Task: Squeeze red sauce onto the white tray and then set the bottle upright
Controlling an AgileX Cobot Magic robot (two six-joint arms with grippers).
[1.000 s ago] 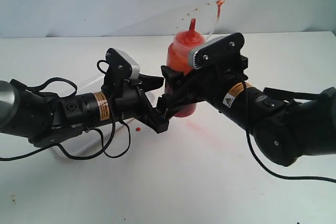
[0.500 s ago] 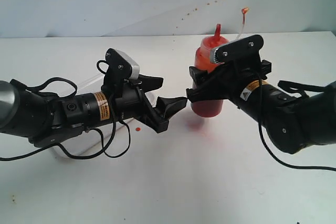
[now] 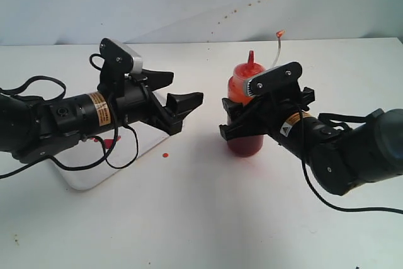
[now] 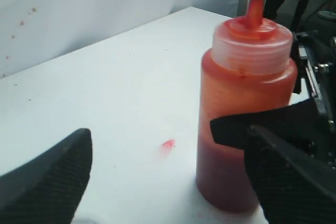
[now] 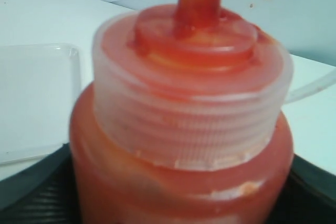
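Note:
The orange-red bottle (image 3: 240, 84) stands upright on the table right of centre, nozzle up, its tethered tip (image 3: 279, 33) arching off to the right. My right gripper (image 3: 242, 128) is opening around its body; the right wrist view shows the ribbed cap and the bottle (image 5: 184, 129) filling the space between the fingers (image 5: 31, 200). My left gripper (image 3: 186, 89) is open, empty and clear of the bottle on its left. In the left wrist view the bottle (image 4: 241, 85) stands beyond the open left gripper (image 4: 168, 192). The white tray (image 3: 88, 176) lies under the left arm, with red sauce (image 3: 102, 140) on it.
A red drop (image 3: 165, 154) lies on the table just off the tray's corner, and a drop (image 4: 168, 144) on the table also shows from the left wrist. Red splatter (image 3: 234, 11) dots the back wall. The tray's corner (image 5: 37, 93) shows behind the bottle.
My right gripper carried the bottle to the right and down until it stood on the table. The left gripper drew back to the left, staying open.

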